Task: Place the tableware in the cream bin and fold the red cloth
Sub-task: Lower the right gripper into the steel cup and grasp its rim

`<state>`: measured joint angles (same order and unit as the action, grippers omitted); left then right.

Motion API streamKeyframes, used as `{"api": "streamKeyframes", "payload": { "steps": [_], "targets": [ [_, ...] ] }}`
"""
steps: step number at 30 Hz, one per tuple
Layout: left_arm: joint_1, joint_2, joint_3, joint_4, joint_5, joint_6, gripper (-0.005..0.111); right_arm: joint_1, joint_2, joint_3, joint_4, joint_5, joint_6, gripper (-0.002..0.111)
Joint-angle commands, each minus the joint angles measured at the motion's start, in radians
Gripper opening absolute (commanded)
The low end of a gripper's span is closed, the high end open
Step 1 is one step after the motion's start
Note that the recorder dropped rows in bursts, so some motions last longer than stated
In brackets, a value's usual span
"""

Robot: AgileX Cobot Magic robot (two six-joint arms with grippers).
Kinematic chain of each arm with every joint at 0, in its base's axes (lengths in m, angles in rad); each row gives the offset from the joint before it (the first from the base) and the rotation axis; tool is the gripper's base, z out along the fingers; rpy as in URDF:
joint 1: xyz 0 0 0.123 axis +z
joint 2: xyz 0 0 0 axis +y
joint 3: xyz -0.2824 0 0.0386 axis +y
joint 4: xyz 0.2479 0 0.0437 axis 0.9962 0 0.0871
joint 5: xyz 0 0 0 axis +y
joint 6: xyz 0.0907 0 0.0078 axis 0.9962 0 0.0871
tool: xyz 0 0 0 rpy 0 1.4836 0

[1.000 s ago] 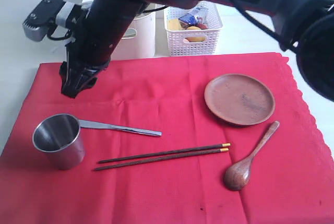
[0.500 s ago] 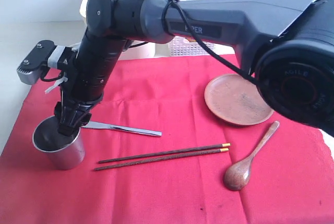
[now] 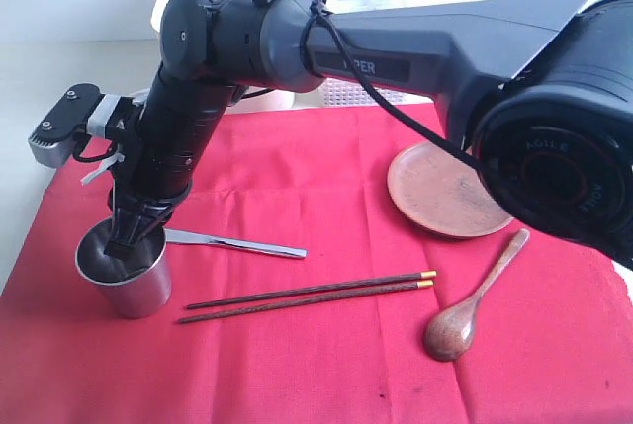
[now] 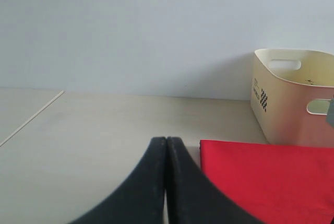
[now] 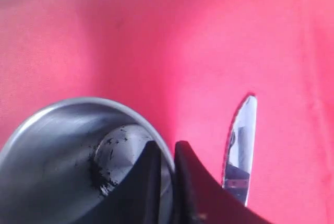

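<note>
Steel cup [image 3: 134,291] stands at lower left on the red cloth [image 3: 326,375]; the right claw [image 5: 167,153] seems closed on its rim. Lift straight up and keep it level toward the cream bin [image 4: 292,104].

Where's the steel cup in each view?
Exterior: steel cup at lower left on the red cloth, right gripper shut on its rim.
Left wrist: not in it.
Right wrist: steel cup at the fingers, rim between them, beside the steel knife.
Shared landmark: the red cloth, in all three views.
</note>
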<state>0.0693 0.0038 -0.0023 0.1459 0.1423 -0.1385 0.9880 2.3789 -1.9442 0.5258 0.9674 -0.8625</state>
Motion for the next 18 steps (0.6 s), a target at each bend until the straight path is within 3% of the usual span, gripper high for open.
{"api": "streamKeyframes", "payload": {
  "steps": [1, 18],
  "targets": [
    [0.001, -0.004, 0.002, 0.006, -0.002, 0.004, 0.0, 0.001, 0.001, 0.001, -0.004, -0.012, -0.009, 0.0],
    [0.001, -0.004, 0.002, 0.006, -0.002, 0.004, 0.0, -0.005, -0.126, 0.001, -0.007, 0.019, -0.005, 0.0]
  ]
}}
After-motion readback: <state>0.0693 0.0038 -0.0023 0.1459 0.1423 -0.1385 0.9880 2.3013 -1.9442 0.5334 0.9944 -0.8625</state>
